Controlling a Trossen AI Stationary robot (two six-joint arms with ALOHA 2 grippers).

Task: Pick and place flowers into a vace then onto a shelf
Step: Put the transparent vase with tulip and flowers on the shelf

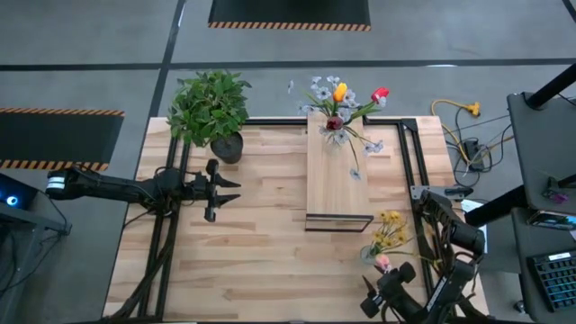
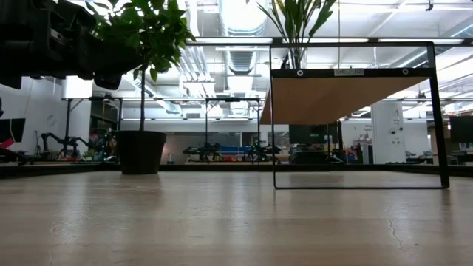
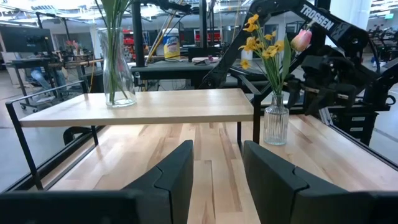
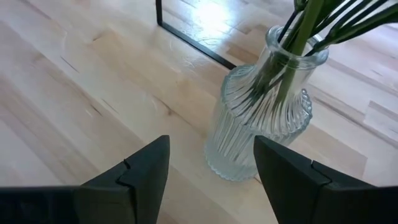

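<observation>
Right hand point(image 4: 211, 168) open; two vases point(image 3: 276, 124), one shelf point(image 3: 143, 107).

We find the left arm point(image 1: 108, 187) extended across the left side of the table, lying low and roughly level, its wrist pointing toward the table's middle. The left gripper point(image 1: 227, 189) sits at its end with both fingers point(image 3: 177, 171) forward and a clear gap between them, holding nothing. The right arm point(image 1: 445, 225) is folded at the near right corner of the table, its links bent back on themselves. The right gripper point(image 1: 369, 297) points away from the table's near edge, tilted downward. Its two fingers point(image 4: 146, 165) stand well apart, and we see nothing gripped between them.
</observation>
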